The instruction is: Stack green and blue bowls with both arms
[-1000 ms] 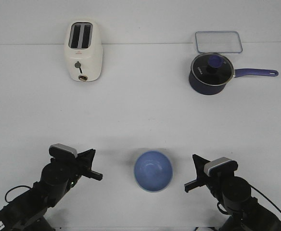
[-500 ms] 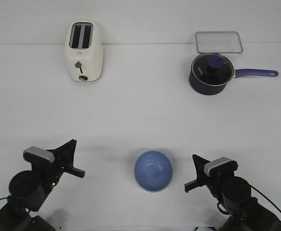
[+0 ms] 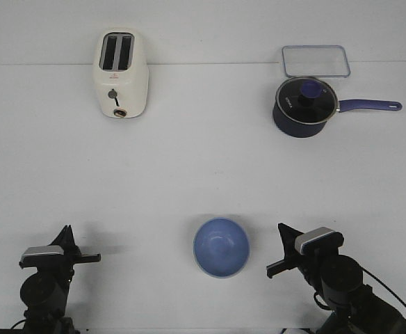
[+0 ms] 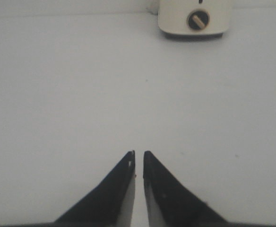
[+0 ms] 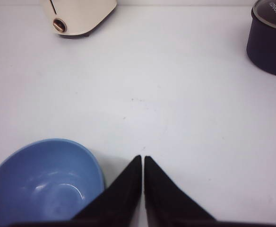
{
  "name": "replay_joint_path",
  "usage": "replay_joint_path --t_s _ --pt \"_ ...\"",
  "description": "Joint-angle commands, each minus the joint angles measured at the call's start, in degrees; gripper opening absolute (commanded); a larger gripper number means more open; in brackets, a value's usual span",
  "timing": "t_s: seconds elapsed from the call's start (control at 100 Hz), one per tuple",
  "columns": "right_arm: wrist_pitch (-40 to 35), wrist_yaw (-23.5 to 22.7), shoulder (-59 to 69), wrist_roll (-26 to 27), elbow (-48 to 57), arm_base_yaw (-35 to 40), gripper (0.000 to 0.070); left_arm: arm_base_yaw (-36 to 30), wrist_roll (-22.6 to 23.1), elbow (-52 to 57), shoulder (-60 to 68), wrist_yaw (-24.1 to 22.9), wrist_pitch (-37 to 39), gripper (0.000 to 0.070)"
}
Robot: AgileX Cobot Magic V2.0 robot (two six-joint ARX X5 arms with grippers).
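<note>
Blue bowl (image 3: 221, 247) sits upright on the counter (image 3: 203, 174), near front edge, between the two arms. Green bowl not visible in any view; possibly nested under the blue one, cannot tell. Left hand (image 4: 138, 158) fingers nearly together, holding nothing, well apart from the bowl. Right hand (image 5: 142, 161) fingers pressed together, empty, just beside the bowl rim. Judgement: stacking looks finished or near it. Best practice here: keep both hands clear of the rim when parking.
</note>
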Motion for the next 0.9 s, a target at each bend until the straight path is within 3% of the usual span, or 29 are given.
replay_joint_path --t_s 0.0,0.18,0.89 --pt "0.6 0.0 0.0 -0.3 0.2 0.4 0.001 0.0 1.0 -0.5 -0.2 1.3 1.5 0.0015" --pt "0.5 0.0 0.0 -0.3 0.3 0.4 0.001 0.0 0.5 -2.9 -0.2 1.6 8.4 0.0015" --pt "0.6 0.0 0.0 -0.3 0.3 0.4 0.001 0.0 0.6 -2.8 -0.2 1.6 9.2 0.0015"
